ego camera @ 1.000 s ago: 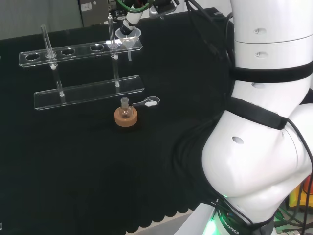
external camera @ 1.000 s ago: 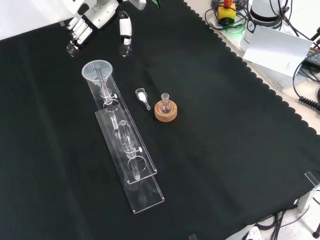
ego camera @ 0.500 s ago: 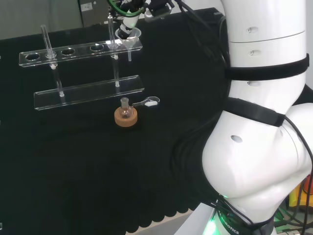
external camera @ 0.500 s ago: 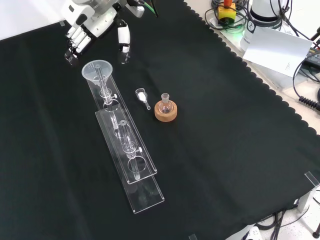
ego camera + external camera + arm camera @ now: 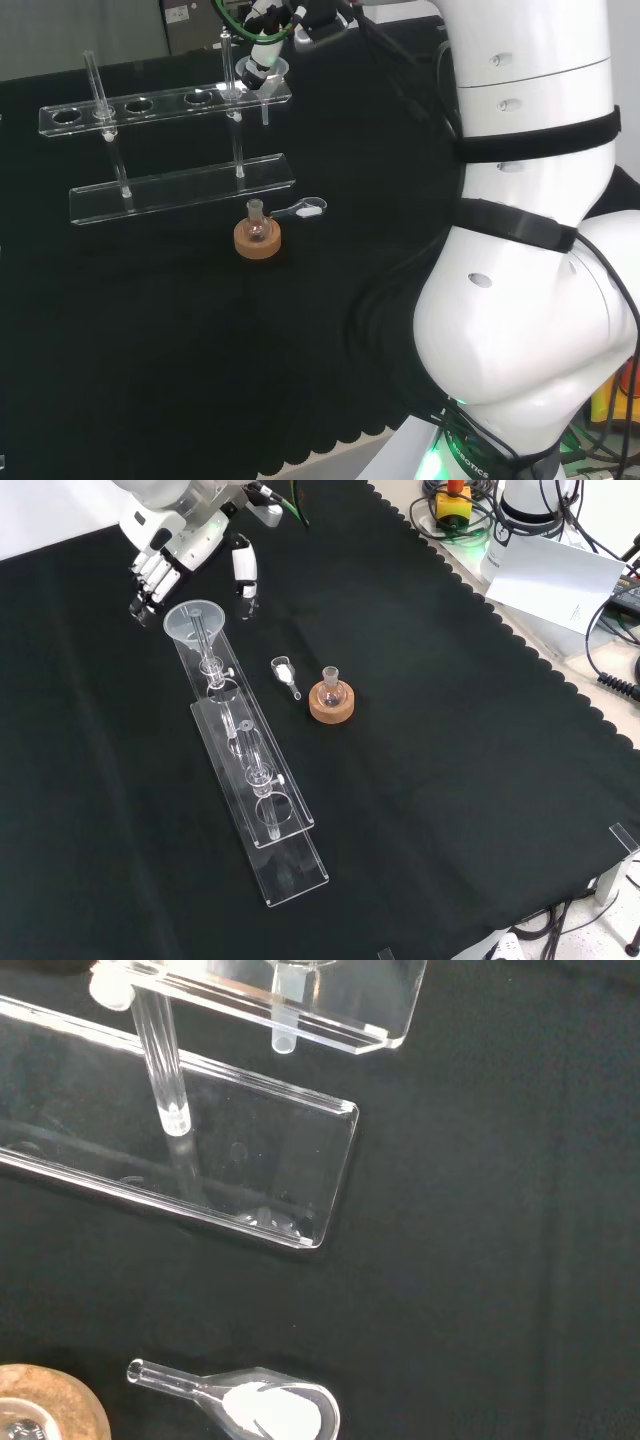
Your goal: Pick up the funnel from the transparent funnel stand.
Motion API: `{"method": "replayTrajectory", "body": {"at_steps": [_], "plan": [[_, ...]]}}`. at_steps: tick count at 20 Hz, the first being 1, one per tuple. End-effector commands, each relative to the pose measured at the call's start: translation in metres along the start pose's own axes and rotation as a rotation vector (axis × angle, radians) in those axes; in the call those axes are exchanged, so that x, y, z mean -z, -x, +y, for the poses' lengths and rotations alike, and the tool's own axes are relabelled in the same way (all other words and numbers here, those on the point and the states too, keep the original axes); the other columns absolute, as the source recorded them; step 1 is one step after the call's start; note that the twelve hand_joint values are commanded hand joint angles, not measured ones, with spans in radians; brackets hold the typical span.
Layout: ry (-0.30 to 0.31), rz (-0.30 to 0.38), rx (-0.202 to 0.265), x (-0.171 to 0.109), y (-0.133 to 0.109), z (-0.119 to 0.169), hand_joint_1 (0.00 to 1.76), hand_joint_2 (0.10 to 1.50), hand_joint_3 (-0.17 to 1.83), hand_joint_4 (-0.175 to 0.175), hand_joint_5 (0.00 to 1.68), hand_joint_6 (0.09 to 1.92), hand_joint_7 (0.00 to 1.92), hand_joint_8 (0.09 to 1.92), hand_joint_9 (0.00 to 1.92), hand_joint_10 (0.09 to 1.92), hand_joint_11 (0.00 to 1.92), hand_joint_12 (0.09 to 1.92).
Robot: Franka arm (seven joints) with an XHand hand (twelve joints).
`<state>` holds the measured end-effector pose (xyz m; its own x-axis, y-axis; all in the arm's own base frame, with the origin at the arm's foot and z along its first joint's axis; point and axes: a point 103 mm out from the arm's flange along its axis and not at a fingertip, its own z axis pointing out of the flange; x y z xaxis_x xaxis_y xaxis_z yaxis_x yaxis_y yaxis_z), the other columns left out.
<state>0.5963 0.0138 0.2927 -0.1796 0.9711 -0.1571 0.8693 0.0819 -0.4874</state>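
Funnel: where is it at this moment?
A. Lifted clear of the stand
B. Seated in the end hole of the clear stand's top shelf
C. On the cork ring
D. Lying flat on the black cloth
B: the funnel sits in the stand, the robot hand beside it.

Black-cloth tabletop [image 5: 450,730] with a scalloped edge; clear plastic funnel [image 5: 193,620] and clear acrylic funnel stand [image 5: 285,830]; tan cork ring [image 5: 331,703]; black-and-white hand [image 5: 175,545]; white powder in a clear glass scoop [image 5: 262,1410].
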Motion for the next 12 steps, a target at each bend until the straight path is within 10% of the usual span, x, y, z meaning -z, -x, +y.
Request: {"method": "replayTrajectory", "body": {"at_steps": [1, 12], "plan": [[0.004, -0.022, 0.007, 0.0, -0.018, 0.002, 0.59, 0.73, 0.24, -0.016, 0.0, 0.09, 0.0, 0.09, 0.04, 0.83, 0.07, 1.44], [-0.006, -0.009, -0.024, -0.013, -0.002, 0.012, 0.59, 0.73, 0.24, -0.019, 0.0, 0.09, 0.0, 0.09, 0.05, 0.84, 0.07, 1.44]]}}
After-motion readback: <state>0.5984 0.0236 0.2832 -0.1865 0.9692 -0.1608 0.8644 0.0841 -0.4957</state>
